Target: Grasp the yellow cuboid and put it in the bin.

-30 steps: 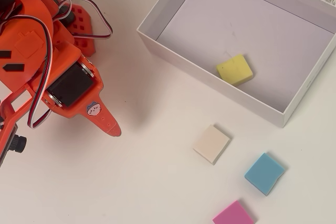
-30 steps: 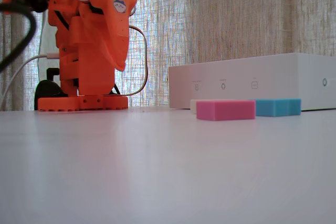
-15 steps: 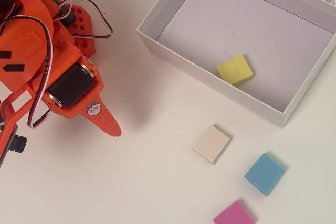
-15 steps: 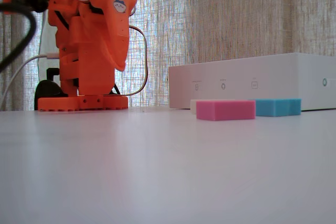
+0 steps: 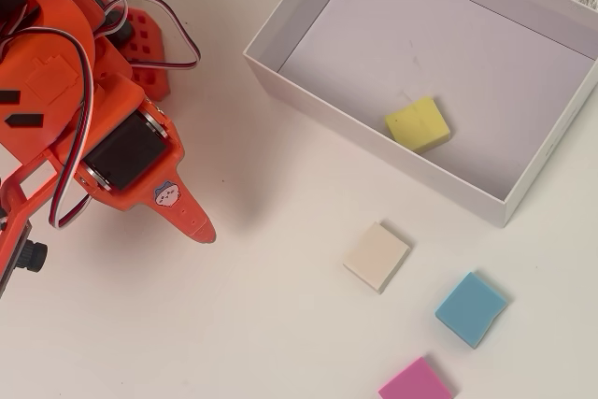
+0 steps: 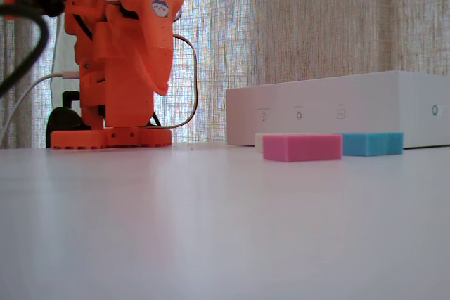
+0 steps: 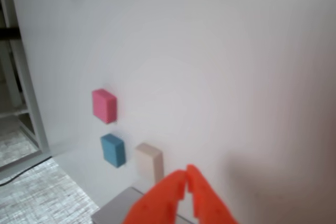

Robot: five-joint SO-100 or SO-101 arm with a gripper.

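Lying inside the bin, the yellow cuboid is resting on the floor close to its near wall in the overhead view. Hanging empty over the white bench, the orange end effector is pinching its fingertips together, while cream block, blue block and pink block are sitting outside.

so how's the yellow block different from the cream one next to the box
The pale yellow square foam block lies inside the shallow white rectangular bin, near its front wall; the cream-white square block lies outside on the white table. The yellow one is strongly coloured, the cream one almost matches the table. In the overhead view both look flat, square and about equal in size, and neither touches the tool.
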